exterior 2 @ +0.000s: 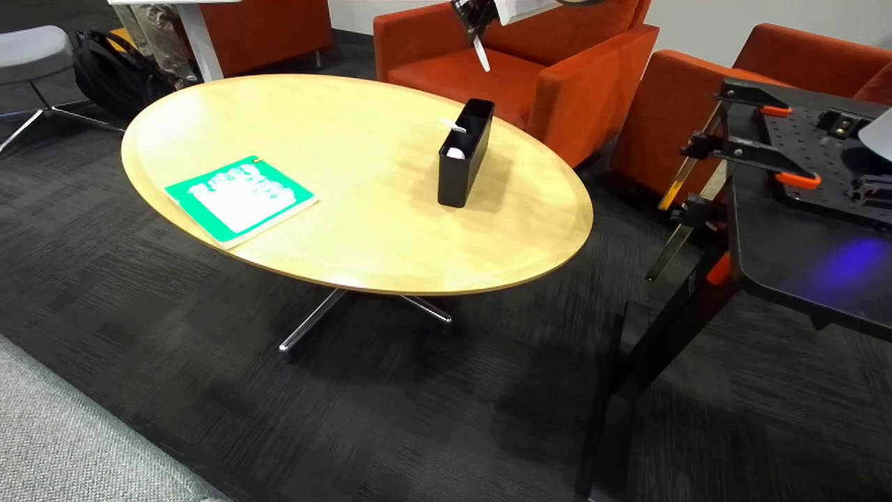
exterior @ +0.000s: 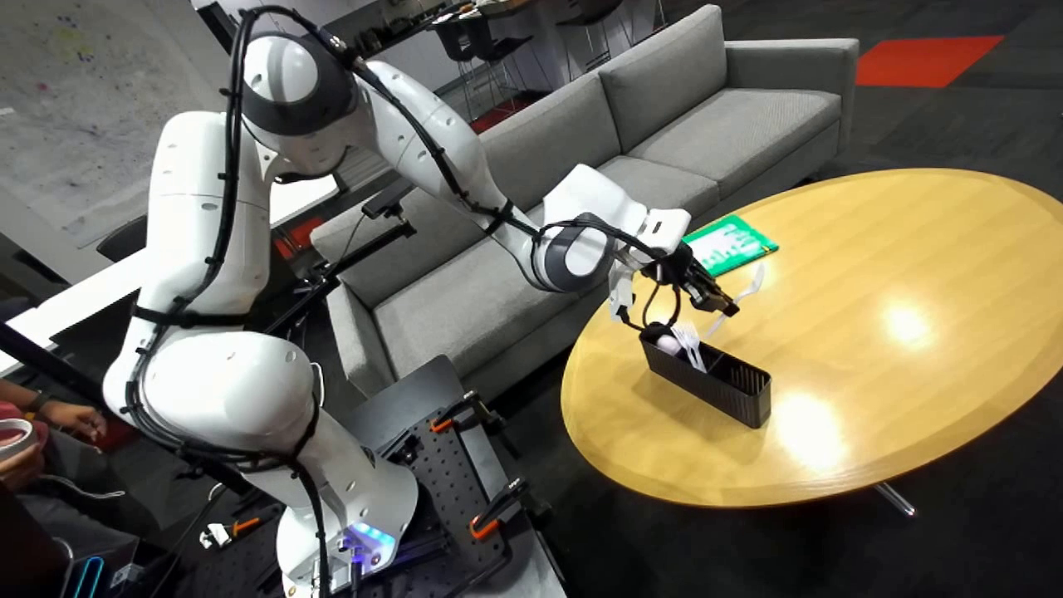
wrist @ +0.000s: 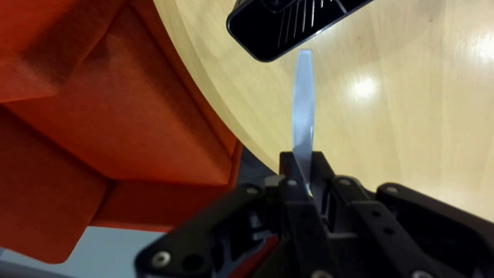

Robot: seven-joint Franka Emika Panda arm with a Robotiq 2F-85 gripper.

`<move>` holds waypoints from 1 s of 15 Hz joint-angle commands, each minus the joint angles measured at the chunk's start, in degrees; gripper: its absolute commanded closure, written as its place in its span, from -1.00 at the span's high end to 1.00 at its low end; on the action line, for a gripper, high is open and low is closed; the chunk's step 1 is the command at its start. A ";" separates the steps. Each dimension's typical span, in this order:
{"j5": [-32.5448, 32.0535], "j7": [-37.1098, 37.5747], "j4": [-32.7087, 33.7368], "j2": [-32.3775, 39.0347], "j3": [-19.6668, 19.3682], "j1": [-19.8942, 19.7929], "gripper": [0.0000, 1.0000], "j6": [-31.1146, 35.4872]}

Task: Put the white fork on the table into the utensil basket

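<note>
White fork (wrist: pixel 303 104) hangs in the air over the table (exterior: pixel 897 249), pinched between the two black fingers of a robot gripper (wrist: pixel 303 164), near the utensil basket (exterior: pixel 702 386) but outside it. From where I stand, it looks like thin, smooth plastic, long and slender; the handle runs flat from the fingertips, tapers and ends in a blunt, squared tip, bluish white in the wrist view, with light catching one edge. Past the grip, in an exterior view, a curved end sticks up, too small for me to make out in detail.

Black and oblong, with straight walls and rounded corners, the basket stands on the table, narrow pale lines running down an inner wall. A second fork (exterior: pixel 691 347), also white, leans inside, tines up, next to a rounded white piece (exterior: pixel 668 344).

Glossy yellowish wood forms the oval tabletop, bright spots of glare lying across its grain and a banded border following the rim. A green-and-white card (exterior 2: pixel 244 199) lies flat on it. Beside the table, I see a gray woven-fabric sofa (exterior: pixel 465 307) and a boxy orange-red armchair (exterior 2: pixel 446 77); the white shell of the arm (exterior: pixel 187 216) has a soft gloss, black cables (exterior: pixel 233 141) strapped along it.
</note>
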 commanded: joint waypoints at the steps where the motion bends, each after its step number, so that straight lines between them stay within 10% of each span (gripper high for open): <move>1: 11.70 3.32 2.78 13.63 -6.92 9.09 -0.94 -0.11; 7: 20.20 9.07 4.52 27.77 -10.86 15.71 -0.94 -6.73; 15: 19.01 11.01 6.29 29.22 -9.48 14.19 -0.94 -5.34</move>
